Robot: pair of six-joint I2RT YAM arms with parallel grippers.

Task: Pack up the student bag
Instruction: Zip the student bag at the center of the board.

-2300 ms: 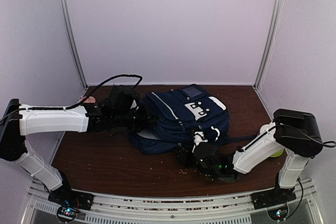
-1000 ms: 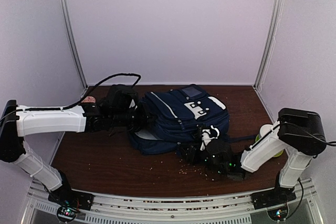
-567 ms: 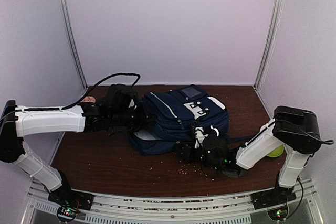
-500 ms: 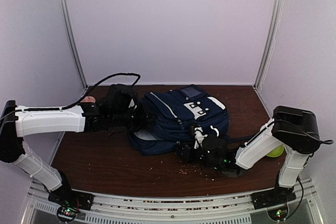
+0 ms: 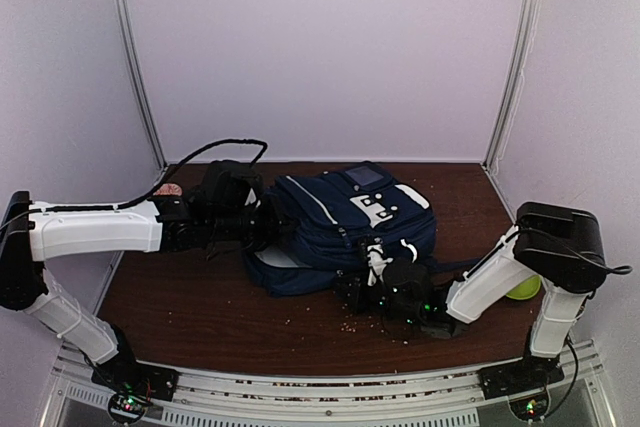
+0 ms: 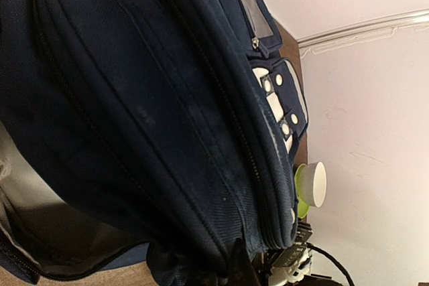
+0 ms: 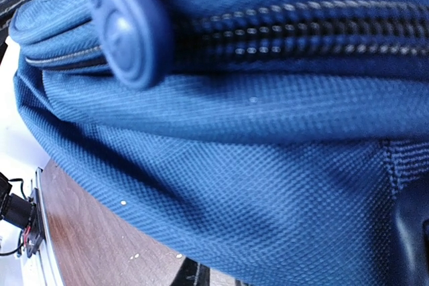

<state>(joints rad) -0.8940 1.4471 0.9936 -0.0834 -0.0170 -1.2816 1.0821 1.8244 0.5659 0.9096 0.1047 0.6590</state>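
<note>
The student bag (image 5: 350, 217), navy blue with white trim and white patches, lies on the brown table (image 5: 190, 297). My left gripper (image 5: 268, 229) is at the bag's left end, by its open mouth. In the left wrist view the bag (image 6: 154, 112) fills most of the frame, with grey lining (image 6: 27, 232) at lower left and bunched fabric around one dark fingertip (image 6: 239, 267). My right gripper (image 5: 362, 292) presses against the bag's near edge. The right wrist view shows mostly close blue fabric (image 7: 255, 165), a zip and its pull (image 7: 124, 25); its jaws are hidden.
A green bowl and a white cup stand at the right behind my right arm; they also show in the left wrist view (image 6: 312, 185). A small pink thing (image 5: 170, 189) lies at the far left. Light crumbs (image 5: 380, 325) dot the table near my right gripper.
My right gripper drifted right along the bag's near edge, then came back left against the bag. The left arm and the bag have hardly moved.
</note>
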